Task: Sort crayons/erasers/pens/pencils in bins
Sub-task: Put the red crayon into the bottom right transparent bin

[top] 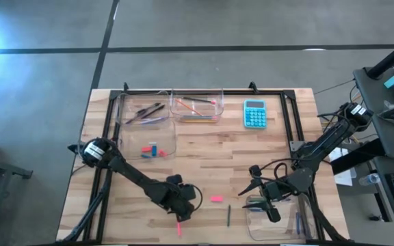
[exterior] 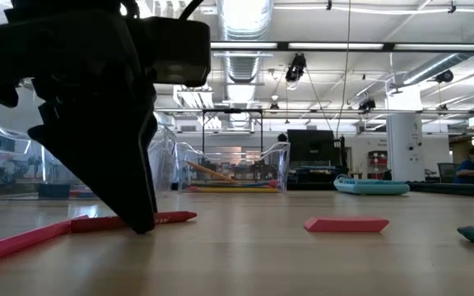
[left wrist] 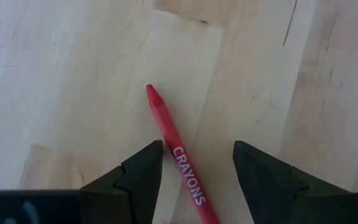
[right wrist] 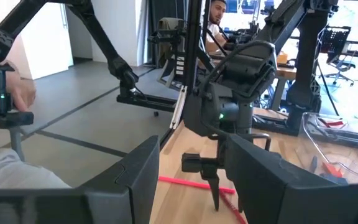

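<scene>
A red crayon (left wrist: 178,155) labelled CRAYONS lies flat on the wooden table near its front edge. My left gripper (left wrist: 197,167) stands open over it, slanting down, with one finger on each side of the crayon and its fingertips low by the table (exterior: 142,224). A second reddish stick (exterior: 15,242) lies beside it, nearer the front edge (top: 178,227). A pink eraser (top: 216,199) lies flat to the right. My right gripper (top: 253,186) hangs open and level above the near right bin (top: 282,217).
Three clear bins stand at the far left: one with dark pens (top: 146,113), one with coloured sticks (top: 197,108), one with erasers (top: 150,149). A turquoise calculator (top: 254,113) lies at the far right. A dark green stick (top: 228,215) lies near the front.
</scene>
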`<state>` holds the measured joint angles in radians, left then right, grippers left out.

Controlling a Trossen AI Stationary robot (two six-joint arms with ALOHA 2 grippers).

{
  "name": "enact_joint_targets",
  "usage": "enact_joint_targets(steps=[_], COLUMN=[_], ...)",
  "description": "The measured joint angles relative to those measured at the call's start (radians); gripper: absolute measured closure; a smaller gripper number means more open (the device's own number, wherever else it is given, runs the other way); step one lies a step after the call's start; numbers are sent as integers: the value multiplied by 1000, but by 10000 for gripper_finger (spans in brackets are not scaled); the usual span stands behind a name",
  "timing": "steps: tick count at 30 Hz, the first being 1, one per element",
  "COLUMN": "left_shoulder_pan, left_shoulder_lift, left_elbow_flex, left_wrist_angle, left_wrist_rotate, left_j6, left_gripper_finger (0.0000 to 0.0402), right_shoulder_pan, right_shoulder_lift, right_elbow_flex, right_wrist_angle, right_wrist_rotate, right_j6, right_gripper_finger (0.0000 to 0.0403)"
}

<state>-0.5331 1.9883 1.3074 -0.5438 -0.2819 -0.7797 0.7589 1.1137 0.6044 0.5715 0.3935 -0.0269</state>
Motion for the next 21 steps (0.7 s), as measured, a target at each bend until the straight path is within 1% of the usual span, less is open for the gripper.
enact_joint_targets(steps=[6,9,13,19,21], left_shoulder_pan=[10,13,14,29,38], left_shoulder_lift=[19,20,23,35,35], left_elbow_flex=[1,1,0,-2,-2], left_wrist_angle=[5,9,21,26,24], left_wrist_rotate=[6,-9,-55,-96,-102], left_j6=[0,0,-1,7,8], left_gripper_finger=[219,237,284,372,391], right_shoulder_pan=[0,0,0,0,0], right_shoulder_lift=[0,0,0,0,0], right_elbow_flex=[-1,-2,-2,-2,-2], right_wrist_angle=[1,1,1,1,1], right_wrist_rotate=[0,0,0,0,0], right_j6=[0,0,0,0,1], right_gripper_finger=[225,225,225,225,225])
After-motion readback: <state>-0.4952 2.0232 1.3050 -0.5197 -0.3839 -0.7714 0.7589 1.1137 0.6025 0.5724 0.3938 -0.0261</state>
